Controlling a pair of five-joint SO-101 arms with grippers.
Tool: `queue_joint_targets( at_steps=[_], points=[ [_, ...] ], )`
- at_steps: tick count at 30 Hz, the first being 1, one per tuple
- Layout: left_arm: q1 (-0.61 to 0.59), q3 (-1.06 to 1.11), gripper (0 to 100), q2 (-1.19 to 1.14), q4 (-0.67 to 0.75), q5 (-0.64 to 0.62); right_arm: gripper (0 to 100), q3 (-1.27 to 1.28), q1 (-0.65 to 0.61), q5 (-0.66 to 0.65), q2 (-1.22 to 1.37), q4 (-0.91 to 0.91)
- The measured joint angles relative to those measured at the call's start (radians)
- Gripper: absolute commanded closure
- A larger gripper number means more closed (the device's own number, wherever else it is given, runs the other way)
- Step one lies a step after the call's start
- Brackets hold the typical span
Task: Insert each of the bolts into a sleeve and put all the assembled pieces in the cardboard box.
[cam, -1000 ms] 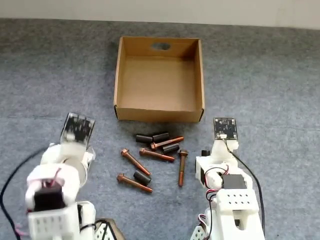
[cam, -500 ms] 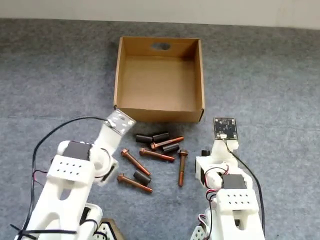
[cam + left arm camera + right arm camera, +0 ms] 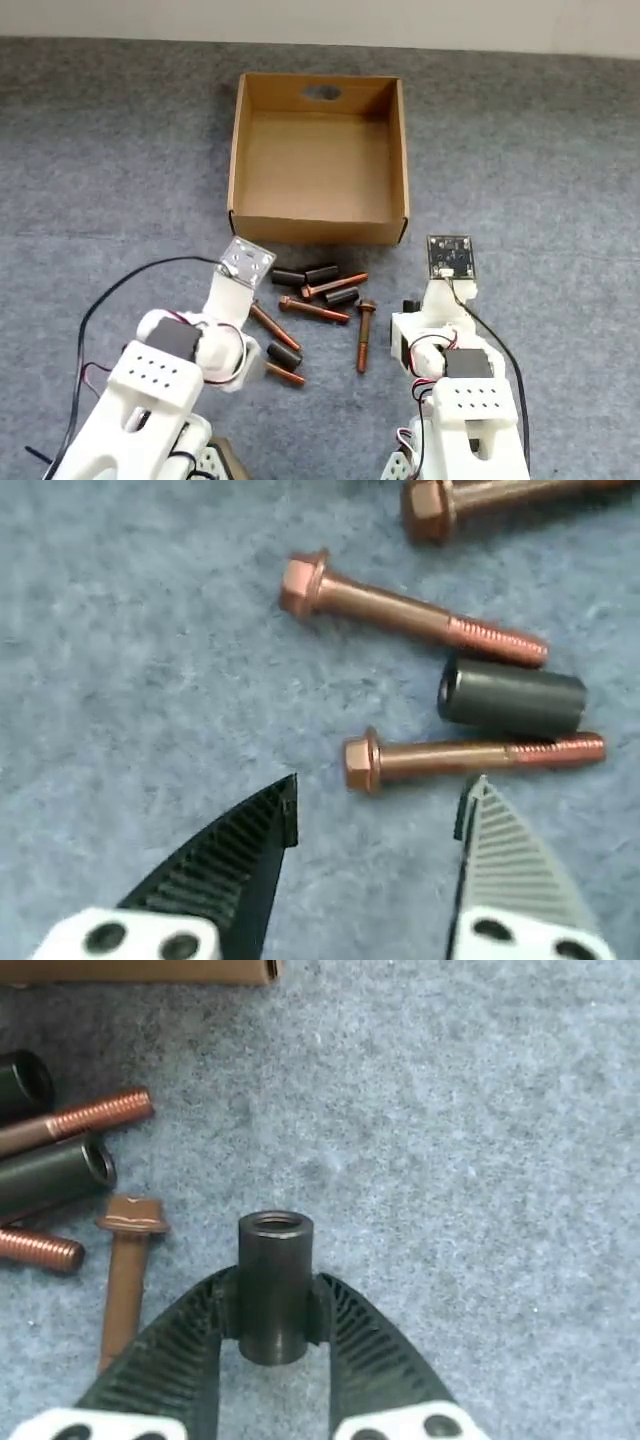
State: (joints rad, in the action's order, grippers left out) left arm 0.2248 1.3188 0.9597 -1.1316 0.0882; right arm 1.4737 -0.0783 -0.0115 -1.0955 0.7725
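The left gripper (image 3: pixel 382 785) hangs spread wide over a bolt (image 3: pixel 450 758) beside a sleeve (image 3: pixel 512 695). More bolts (image 3: pixel 313 308) and sleeves (image 3: pixel 321 273) lie at the middle of the table (image 3: pixel 540 150), just before the box (image 3: pixel 318 229) toward the far edge. The right gripper (image 3: pixel 272 1295) clamps another sleeve (image 3: pixel 275 1250).

High view overhead, wrist views close, all sharing bolts (image 3: pixel 313 309)

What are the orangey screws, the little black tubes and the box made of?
The bolts look like metal with a coppery finish: shiny, threaded, hex-headed. The sleeves seem to be dark-coated metal, matte black with a threaded-looking bore, though hard plastic is possible. The box is plain brown cardboard, dull, with folded walls.
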Motion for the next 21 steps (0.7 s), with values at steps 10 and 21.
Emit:
queue_joint_targets(
  at_steps=[10, 21],
  points=[
    [-0.018, 0.057, 83, 0.017, 0.089, 0.005, 99.3, 0.031, 0.0, 0.0, 0.0, 0.0],
    [-0.103, 0.057, 83, 0.018, 0.098, 0.068, 99.3, 0.031, 0.0, 0.0, 0.0, 0.0]
  ],
)
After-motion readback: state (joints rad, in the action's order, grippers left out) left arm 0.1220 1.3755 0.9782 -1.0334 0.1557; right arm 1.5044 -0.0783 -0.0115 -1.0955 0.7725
